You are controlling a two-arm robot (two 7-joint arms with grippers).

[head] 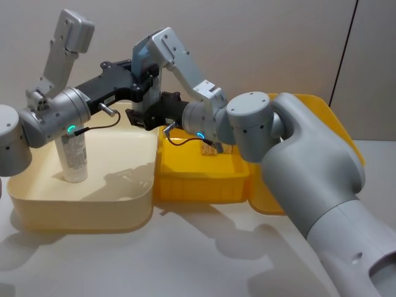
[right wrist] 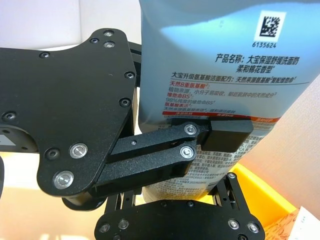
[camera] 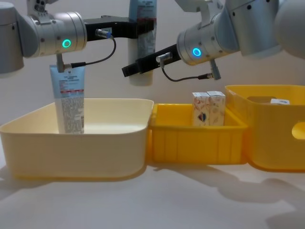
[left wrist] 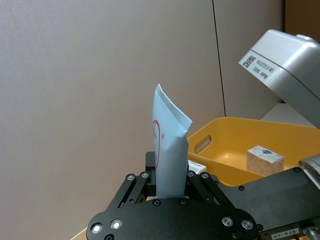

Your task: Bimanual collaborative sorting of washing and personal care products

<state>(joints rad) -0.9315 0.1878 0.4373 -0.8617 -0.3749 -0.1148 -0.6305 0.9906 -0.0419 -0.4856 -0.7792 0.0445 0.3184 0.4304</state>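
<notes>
A pale-blue tube was held upright above the seam between the cream tub and the yellow tub, clamped by the left gripper and the right gripper alike. Its crimped end was cut off in the chest view.

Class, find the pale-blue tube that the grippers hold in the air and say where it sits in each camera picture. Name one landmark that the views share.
Head view: the held tube is hidden behind the arms, upper centre.
Chest view: held tube at top centre, upright, above the cream tub.
Left wrist view: centre, crimped end up, in the left gripper.
Right wrist view: upper right, label large.
Shared landmark: the large yellow tub.
</notes>
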